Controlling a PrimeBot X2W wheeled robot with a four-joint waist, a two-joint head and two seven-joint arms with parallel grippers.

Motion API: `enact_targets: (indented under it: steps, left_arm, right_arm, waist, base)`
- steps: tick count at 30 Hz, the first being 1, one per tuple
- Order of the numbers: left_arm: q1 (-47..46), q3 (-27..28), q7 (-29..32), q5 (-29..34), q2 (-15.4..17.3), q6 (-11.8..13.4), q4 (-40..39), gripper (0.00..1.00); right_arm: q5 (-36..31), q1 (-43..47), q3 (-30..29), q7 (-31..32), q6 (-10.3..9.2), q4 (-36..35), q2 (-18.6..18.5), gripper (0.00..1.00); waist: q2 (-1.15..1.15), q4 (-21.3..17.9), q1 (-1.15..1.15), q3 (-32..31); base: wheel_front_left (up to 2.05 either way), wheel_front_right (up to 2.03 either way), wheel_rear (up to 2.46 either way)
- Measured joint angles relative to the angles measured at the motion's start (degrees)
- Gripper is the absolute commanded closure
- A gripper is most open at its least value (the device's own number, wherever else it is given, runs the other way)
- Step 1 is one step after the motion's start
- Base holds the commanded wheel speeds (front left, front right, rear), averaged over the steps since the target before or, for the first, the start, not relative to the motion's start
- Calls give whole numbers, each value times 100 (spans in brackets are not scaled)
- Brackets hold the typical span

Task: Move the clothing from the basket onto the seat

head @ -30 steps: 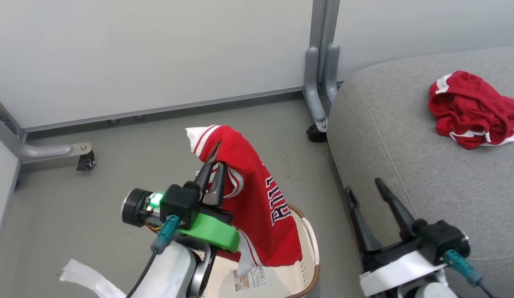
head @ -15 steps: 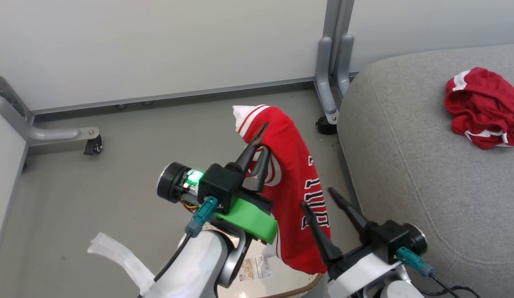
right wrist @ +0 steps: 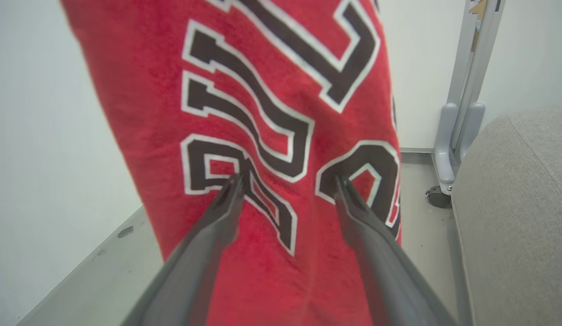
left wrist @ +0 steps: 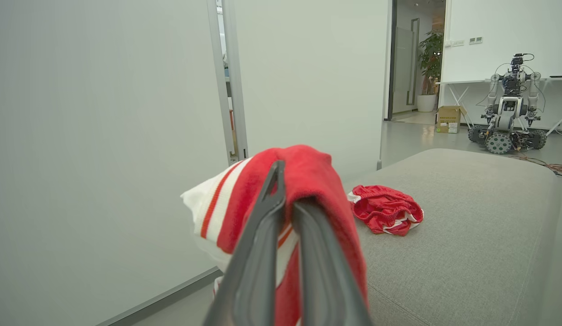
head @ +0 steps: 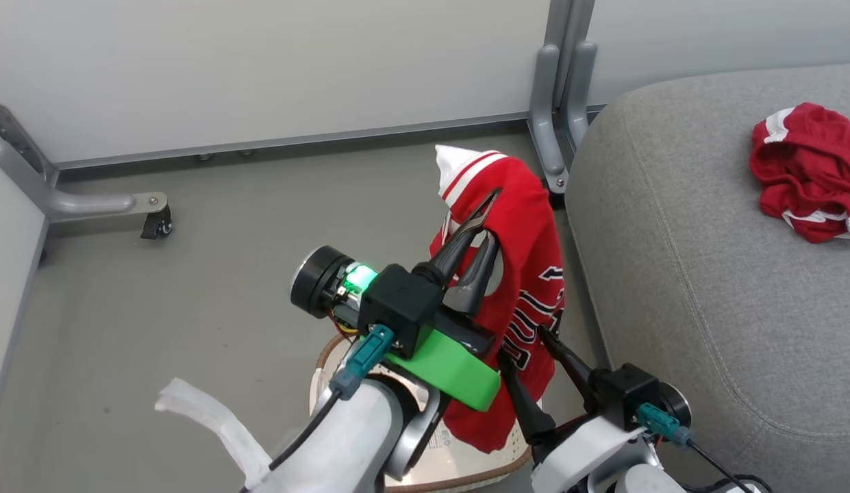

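While my left claw (head: 494, 214) is pinching the red jersey (head: 534, 229) above the basket (head: 327, 358), my right claw (head: 520, 342) is gaping wide beside it. Red shorts (head: 805, 178) are lying crumpled on the seat (head: 678, 287).

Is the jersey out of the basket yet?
Lifted out, hanging from the left gripper over the basket; whether the jersey hem clears the rim, cannot tell.

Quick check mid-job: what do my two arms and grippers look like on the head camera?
Left gripper: two long dark tapered fingers, black block, bright green bracket, lit green light, teal plug with black cable, pale forearm. Right gripper: same dark fingers and black block, another teal plug, white bracket.
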Motion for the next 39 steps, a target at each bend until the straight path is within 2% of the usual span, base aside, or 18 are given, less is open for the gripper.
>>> enact_targets:
  steps: [4, 5, 6, 13, 29, 30, 31, 32, 39]
  left_arm:
    - [-38, -30, 42, 11, 3, 4, -41, 100]
    - [-39, -40, 43, 15, 4, 4, -53, 100]
    - [-42, -45, 49, 15, 5, 3, -65, 100]
    - [-79, -62, 92, 35, 94, 5, -137, 100]
    - [-5, 46, 94, -234, 328, -71, 421, 100]
    - [-1, 37, 104, -234, 352, -73, 445, 97]
    - [12, 35, 132, -235, 377, -73, 471, 55]
    - [34, 29, 144, -234, 414, -71, 495, 0]
    - [82, 14, 248, -203, 563, -16, 621, 0]
  right_arm:
    - [73, -86, 236, -1, 0, -36, -5, 0]
    - [105, -104, 292, 0, 0, -37, -23, 45]
    - [111, -105, 308, 0, 0, -37, -33, 100]
    - [169, -181, 441, 0, 0, -44, -140, 100]
    - [250, -193, 366, 0, 0, -214, -301, 100]
    - [252, -192, 360, 0, 0, -220, -303, 100]
    - [252, -190, 353, 0, 0, -223, -304, 100]
    - [252, -187, 346, 0, 0, -225, -305, 100]
    - [252, -183, 288, 0, 0, -258, -302, 100]
  waist:
    - [0, 7, 0, 51]
    - [0, 7, 0, 62]
    - [0, 6, 0, 68]
    - [0, -2, 0, 103]
    - [0, -64, 0, 201]
    - [0, -67, 0, 202]
    - [0, -69, 0, 204]
    - [0, -71, 0, 205]
    - [0, -74, 0, 238]
  base:
    - [0, 0, 0]
    - [0, 0, 0]
    - [0, 0, 0]
    - [0, 0, 0]
    - [0, 0, 0]
    - [0, 0, 0]
    - [0, 0, 0]
    - [0, 0, 0]
    - [0, 0, 0]
